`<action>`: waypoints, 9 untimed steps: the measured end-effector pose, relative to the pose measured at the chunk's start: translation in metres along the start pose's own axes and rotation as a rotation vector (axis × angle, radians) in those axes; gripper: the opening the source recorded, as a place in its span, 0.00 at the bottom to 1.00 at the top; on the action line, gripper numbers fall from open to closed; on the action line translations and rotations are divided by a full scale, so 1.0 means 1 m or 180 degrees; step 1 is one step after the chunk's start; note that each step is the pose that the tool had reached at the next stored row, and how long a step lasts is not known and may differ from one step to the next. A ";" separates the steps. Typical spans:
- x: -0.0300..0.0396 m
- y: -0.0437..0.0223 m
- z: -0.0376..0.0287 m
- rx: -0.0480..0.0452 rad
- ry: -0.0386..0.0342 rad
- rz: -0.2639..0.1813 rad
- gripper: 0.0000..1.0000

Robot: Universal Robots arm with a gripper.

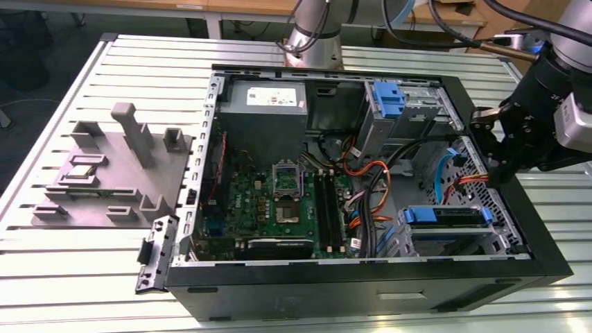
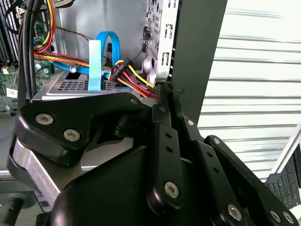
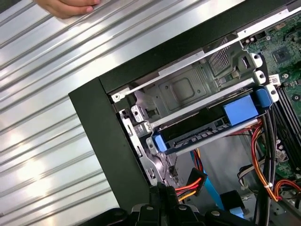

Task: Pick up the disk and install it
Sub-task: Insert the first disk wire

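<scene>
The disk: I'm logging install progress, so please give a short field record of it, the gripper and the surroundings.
disk: in its blue carrier, lying in the drive cage at a corner of the computer case
gripper: apart from the disk, over the edge of the case wall, holding the coloured cables
computer case: open, on the slatted table
hand: over the table

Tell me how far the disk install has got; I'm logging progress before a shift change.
Looks done: the disk, in its blue carrier, sits in the drive cage at the case's corner, away from the hand. In hand: the hand hangs over the edge of the case wall, holding the cables of a loose power connector. Left: I cannot tell whether the disk is fully seated or cabled.
</scene>
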State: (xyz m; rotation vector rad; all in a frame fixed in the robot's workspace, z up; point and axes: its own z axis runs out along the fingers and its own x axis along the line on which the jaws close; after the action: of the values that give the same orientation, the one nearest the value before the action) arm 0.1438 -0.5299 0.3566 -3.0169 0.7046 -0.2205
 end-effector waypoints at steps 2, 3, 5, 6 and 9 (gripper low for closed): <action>0.0000 0.0000 0.0001 -0.0015 0.0008 0.0108 0.17; 0.0000 0.0000 0.0001 -0.0023 0.0012 0.0166 0.17; -0.0001 0.0001 0.0002 -0.0038 0.0020 0.0279 0.17; -0.0001 0.0000 0.0003 -0.0044 0.0023 0.0328 0.17; -0.0002 0.0001 0.0005 -0.0065 0.0034 0.0490 0.17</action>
State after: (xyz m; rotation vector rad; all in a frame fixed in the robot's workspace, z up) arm 0.1437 -0.5299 0.3560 -2.9637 0.9403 -0.2253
